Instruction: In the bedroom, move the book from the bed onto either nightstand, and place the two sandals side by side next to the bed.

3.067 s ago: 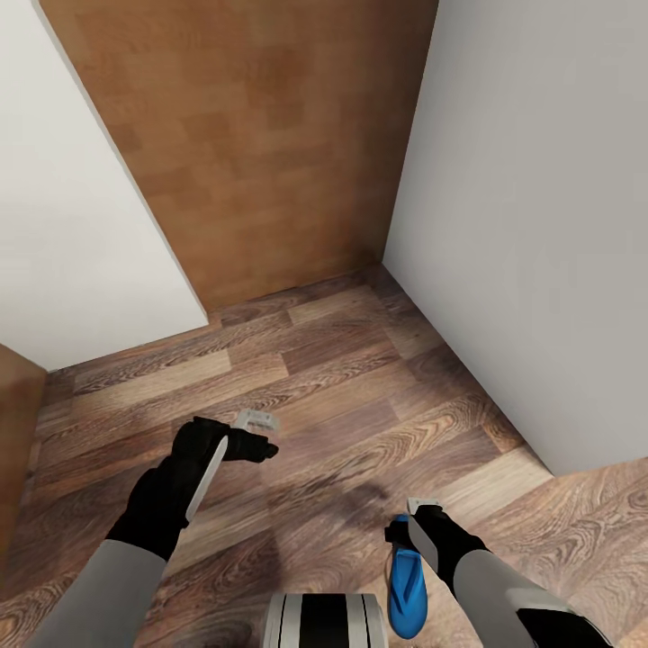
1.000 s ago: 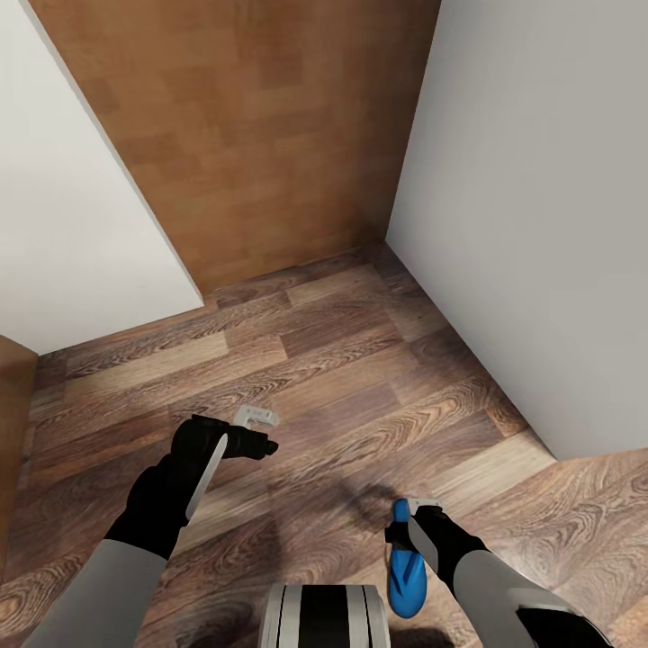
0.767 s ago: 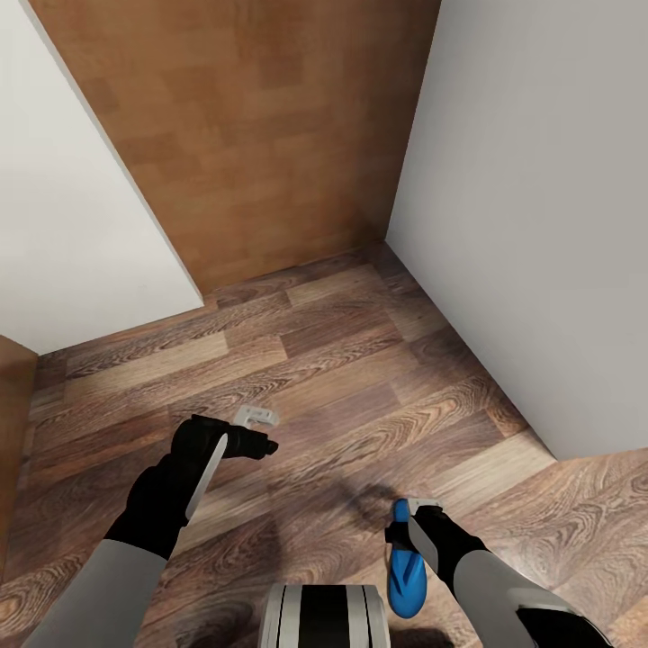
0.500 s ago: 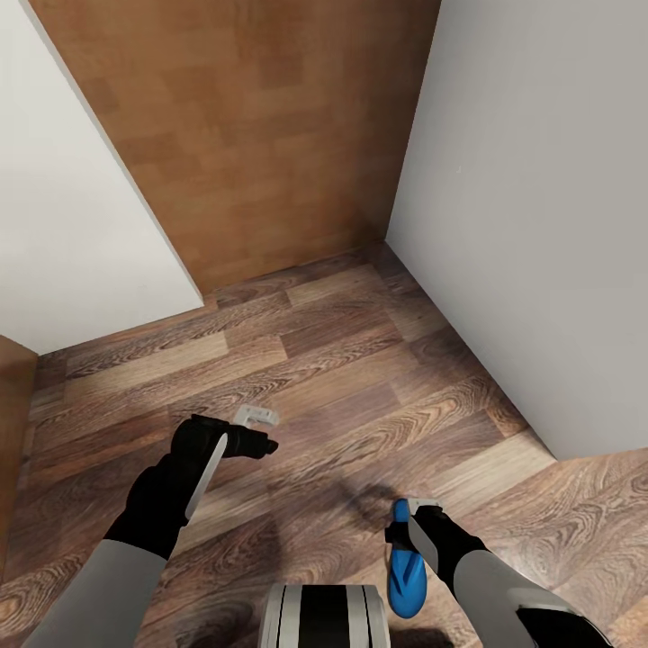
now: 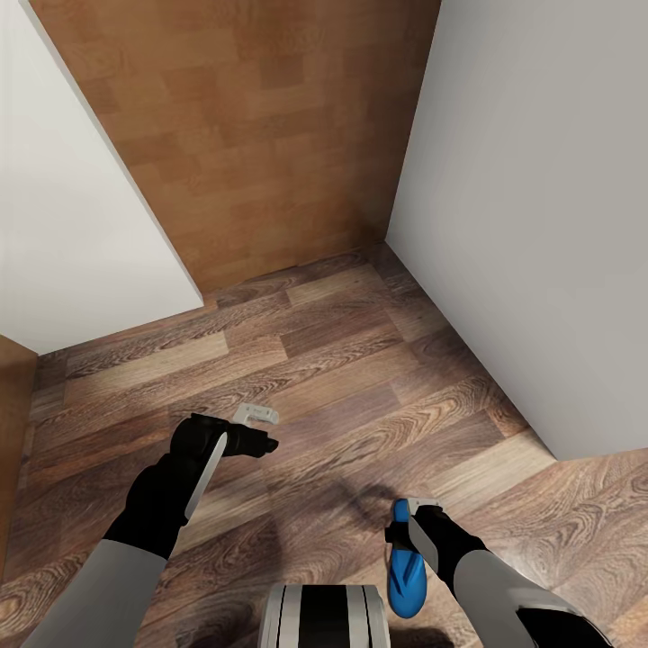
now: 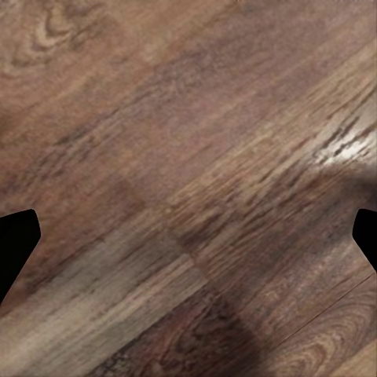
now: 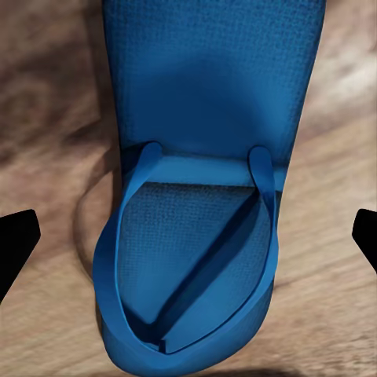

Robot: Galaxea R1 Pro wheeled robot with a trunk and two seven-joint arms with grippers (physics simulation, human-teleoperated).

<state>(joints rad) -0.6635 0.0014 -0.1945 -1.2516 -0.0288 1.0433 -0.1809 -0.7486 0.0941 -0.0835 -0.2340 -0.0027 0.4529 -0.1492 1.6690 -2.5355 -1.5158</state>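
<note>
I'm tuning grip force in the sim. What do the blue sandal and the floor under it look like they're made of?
The sandal looks like soft foam or rubber: matte blue, with a fine pebbled footbed and thin smooth straps. The floor looks like varnished wood planks or laminate: brown grain, plank seams, and a faint sheen in the left wrist view.

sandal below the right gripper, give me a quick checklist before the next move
1. Sandal at the right gripper: ok, lying on the floor below it.
2. Grip secure: not ok, gripper is open and not holding it.
3. Left gripper free: ok, open over bare floor.
4. Strap intact: ok.
5. Path ahead: not ok, wood panel and white walls close it in.
6. Bed, second sandal located: cannot tell.
</note>
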